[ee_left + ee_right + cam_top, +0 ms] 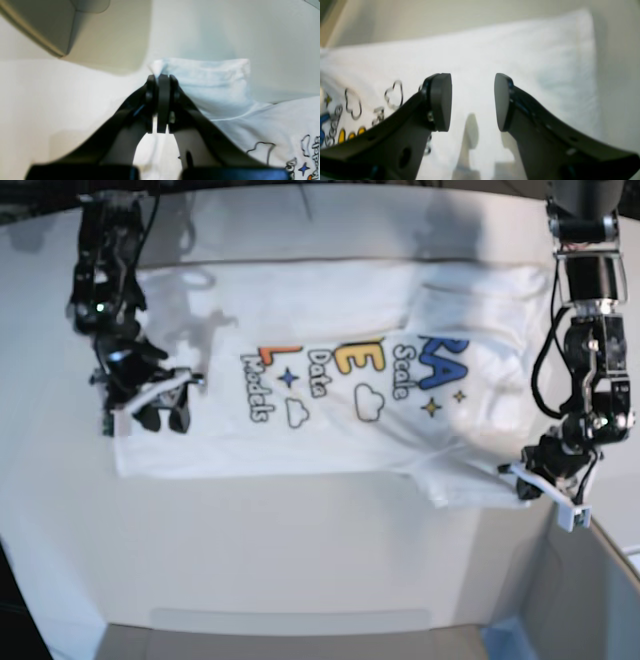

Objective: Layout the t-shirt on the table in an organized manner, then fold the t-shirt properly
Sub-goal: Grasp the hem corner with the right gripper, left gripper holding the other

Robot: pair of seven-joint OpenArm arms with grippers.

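Observation:
The white t-shirt [330, 380] lies spread flat on the table [300, 550], colourful print facing up. My left gripper [163, 77] is shut on the edge of a short sleeve [212, 80]. In the base view this gripper [512, 475] sits at the shirt's lower right corner, near the table edge. My right gripper [473, 100] is open, hovering well above the plain white cloth [520, 62] with nothing between its pads. In the base view it [165, 418] is over the shirt's left end. Part of the print [352, 107] shows to its right.
A grey box [590, 600] with a blue edge [500, 640] stands off the table's lower right corner, close to the left arm; it also shows as a grey box [42, 25] in the left wrist view. Bare white tabletop stretches below the shirt.

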